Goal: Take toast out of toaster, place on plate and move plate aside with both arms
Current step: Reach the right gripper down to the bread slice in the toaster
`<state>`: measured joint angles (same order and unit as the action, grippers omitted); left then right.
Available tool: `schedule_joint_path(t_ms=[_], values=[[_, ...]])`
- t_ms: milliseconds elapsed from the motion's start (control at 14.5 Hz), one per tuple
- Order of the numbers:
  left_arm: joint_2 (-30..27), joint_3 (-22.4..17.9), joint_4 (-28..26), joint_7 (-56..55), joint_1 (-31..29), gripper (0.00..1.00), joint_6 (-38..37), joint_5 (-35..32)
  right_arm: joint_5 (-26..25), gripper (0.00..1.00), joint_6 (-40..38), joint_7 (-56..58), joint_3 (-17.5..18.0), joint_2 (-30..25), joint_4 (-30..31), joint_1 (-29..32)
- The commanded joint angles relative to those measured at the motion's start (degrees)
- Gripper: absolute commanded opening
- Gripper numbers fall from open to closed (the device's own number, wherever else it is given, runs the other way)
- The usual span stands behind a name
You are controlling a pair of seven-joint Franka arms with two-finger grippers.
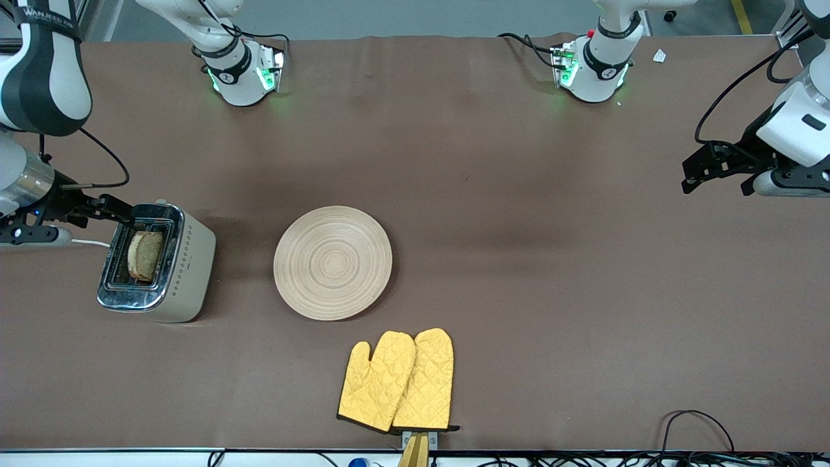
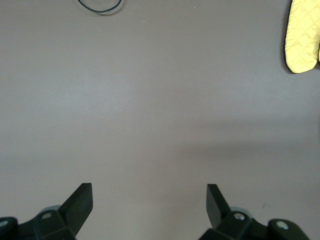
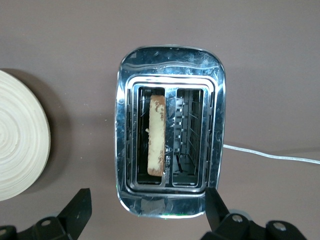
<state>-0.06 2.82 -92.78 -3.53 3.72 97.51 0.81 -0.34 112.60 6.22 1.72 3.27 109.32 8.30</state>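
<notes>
Hovering spread-fingered over the toaster (image 1: 155, 263): right gripper (image 3: 147, 212). Standing upright in one slot: toast (image 3: 157, 135). Lying beside it: plate (image 1: 332, 262). Waiting spread-fingered over bare table: left gripper (image 2: 150, 207).

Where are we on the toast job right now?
Nothing is done: the toast sits in the toaster, and the plate is bare. In hand: the open right gripper hovers over the toaster. The open left gripper waits. Left: pull, plate, move aside.

Brown toast (image 1: 144, 255) upright in toaster (image 1: 159, 263) slot; tan plate (image 1: 332, 263) beside, apart.
</notes>
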Motion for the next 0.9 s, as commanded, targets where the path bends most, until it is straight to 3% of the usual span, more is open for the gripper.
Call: schedule_joint_path(t_ms=[0,345,552,621,690,759,828], values=[[1.5,0.2,3.4,-0.9,-0.1,1.00,-1.0,-1.0,0.3,1.00,2.4,0.8,0.7,1.6,1.0,1.1],[1.8,0.2,4.1,-0.8,-0.1,1.00,-1.0,-1.0,0.4,1.00,5.9,0.9,0.7,6.2,1.0,1.1],[1.6,0.0,3.8,-0.9,-0.1,1.00,-1.3,-0.9,0.3,0.93,7.5,0.9,0.7,8.5,1.0,1.0],[1.6,-0.1,4.0,-0.9,-0.1,1.00,-1.8,-0.9,0.4,0.81,7.5,0.9,0.7,8.7,1.0,0.9],[1.6,-0.2,4.1,-0.9,-0.2,1.00,-1.9,-0.9,0.4,0.49,7.5,0.7,0.7,8.8,1.0,0.8],[1.6,-0.2,4.1,-0.3,-0.3,1.00,-1.9,-0.9,0.4,0.29,7.5,0.2,0.7,8.8,1.0,0.8],[1.7,-0.2,4.1,0.1,-0.4,1.00,-1.8,-0.9,1.0,0.16,7.6,0.0,0.7,8.9,1.1,1.4]])
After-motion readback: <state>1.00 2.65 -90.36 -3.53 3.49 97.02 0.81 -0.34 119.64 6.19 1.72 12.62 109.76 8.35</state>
